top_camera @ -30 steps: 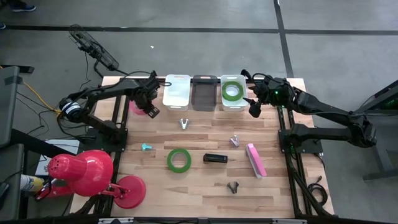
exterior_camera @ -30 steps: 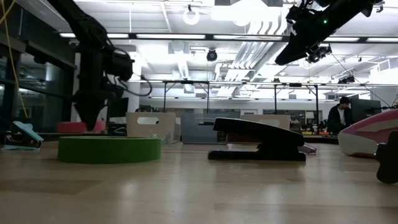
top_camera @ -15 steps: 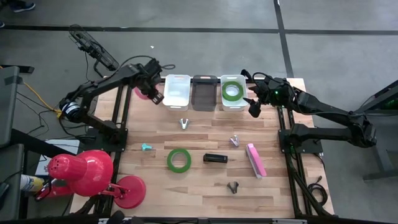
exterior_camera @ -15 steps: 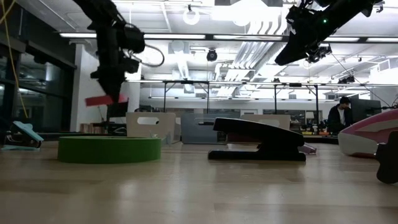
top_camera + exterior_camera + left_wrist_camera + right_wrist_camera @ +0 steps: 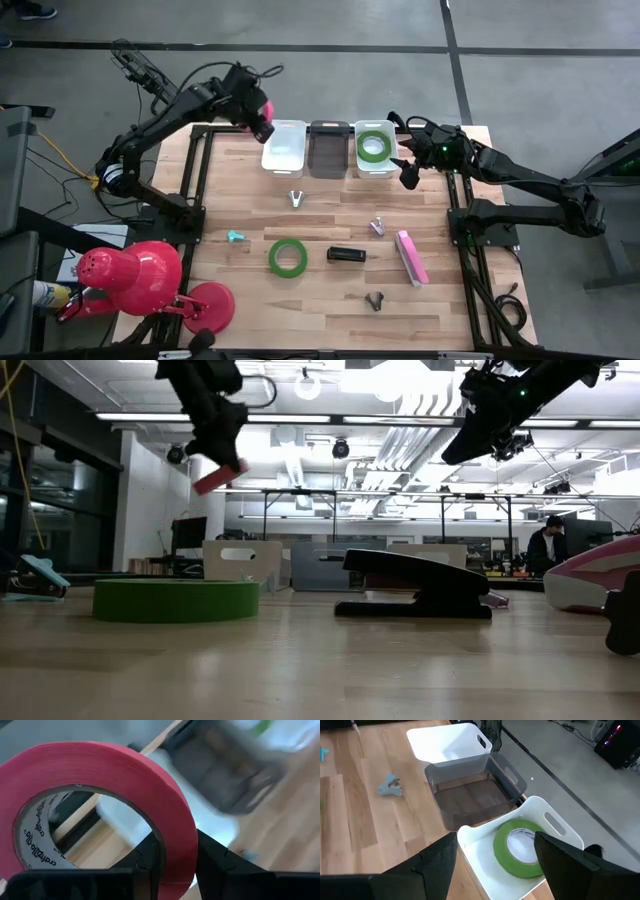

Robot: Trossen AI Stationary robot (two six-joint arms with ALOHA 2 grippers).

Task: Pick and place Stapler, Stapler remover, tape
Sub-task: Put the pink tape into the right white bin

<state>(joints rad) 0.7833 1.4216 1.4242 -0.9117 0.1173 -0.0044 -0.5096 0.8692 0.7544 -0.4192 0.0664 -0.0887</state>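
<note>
So the left claw (image 5: 262, 112) is up in the air near the far left corner of the wooden table (image 5: 320, 310), clamped on the pink-red ring of tape (image 5: 95, 795). In its wrist view one finger sits inside the ring and the other outside, pinching the band. It hangs just beside the white plastic bin on the left (image 5: 283, 146), not over it yet.

The right claw (image 5: 408, 172) hovers beside the white bin on the right (image 5: 374, 165), fingers spread and holding nothing. That bin already has one bright green roll of tape (image 5: 520, 847) lying flat in it. The dark grey bin in the middle (image 5: 329, 150) looks empty.

Looks like the carry step for the pink roll. The next move would be swinging it over a bin and letting go; my guess is the right one where the tape is, though it's closest to the left one.

On the table: a second green tape roll (image 5: 287, 257), a black stapler (image 5: 346, 254), and a pink-and-white stapler (image 5: 411, 257).
</note>
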